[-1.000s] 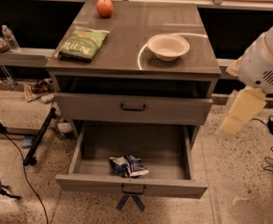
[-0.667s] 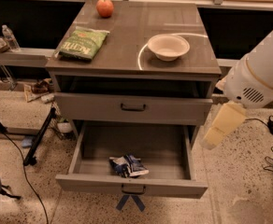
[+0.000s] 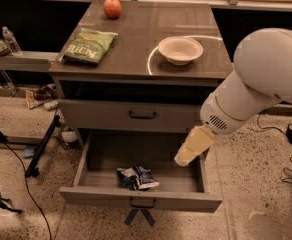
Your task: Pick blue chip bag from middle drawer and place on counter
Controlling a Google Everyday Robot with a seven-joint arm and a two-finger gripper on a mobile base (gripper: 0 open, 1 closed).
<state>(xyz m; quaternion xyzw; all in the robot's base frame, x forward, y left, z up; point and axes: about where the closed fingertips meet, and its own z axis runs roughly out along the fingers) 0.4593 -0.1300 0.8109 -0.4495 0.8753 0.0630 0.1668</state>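
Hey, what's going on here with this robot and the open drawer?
A white robot arm reaches in from the right, and its cream-coloured gripper hangs over the right side of the pulled-out shallow grey drawer. The small dark-blue and white foil chip bag lies on the drawer floor near the front, left of the gripper and apart from it. Nothing is picked up yet. On the grey-brown counter above sit a flat green chip bag, a white bowl and a red apple.
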